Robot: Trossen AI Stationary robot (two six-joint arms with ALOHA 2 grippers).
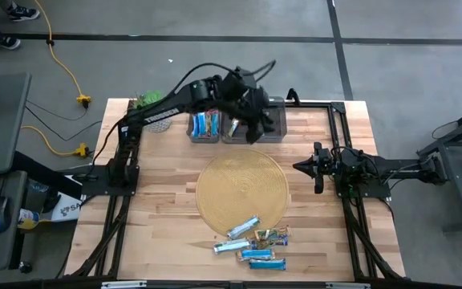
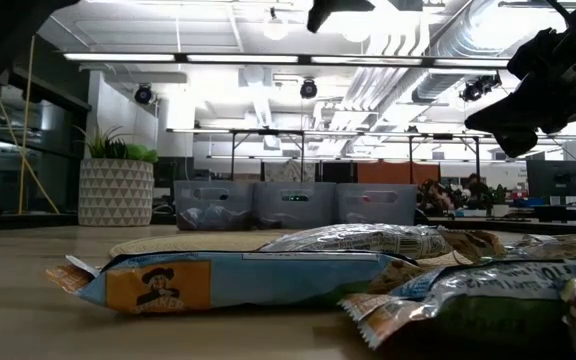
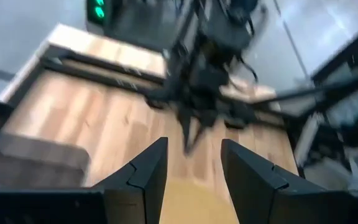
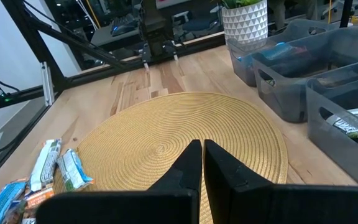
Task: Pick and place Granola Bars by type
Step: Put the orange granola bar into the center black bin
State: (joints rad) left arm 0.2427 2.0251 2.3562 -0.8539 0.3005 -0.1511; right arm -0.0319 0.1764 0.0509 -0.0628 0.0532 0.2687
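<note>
Several granola bars (image 1: 255, 245) in blue-and-white and greenish-gold wrappers lie in a loose pile near the table's front edge, close up in the low view (image 2: 228, 280). Three dark grey bins (image 1: 237, 128) stand in a row at the far edge. The left one holds blue bars (image 1: 205, 123), the middle one a lighter bar (image 1: 235, 126). My left gripper (image 3: 194, 146) is raised above the middle and right bins (image 1: 259, 124), open, with nothing between its fingers. My right gripper (image 4: 202, 148) rests shut at the table's right side (image 1: 299, 166), pointing at the mat.
A round woven mat (image 1: 241, 191) lies at the table's middle, between the bins and the pile. A potted plant (image 1: 144, 100) stands at the far left corner. Black frame rails (image 1: 339, 144) run along the table's left, right and far sides.
</note>
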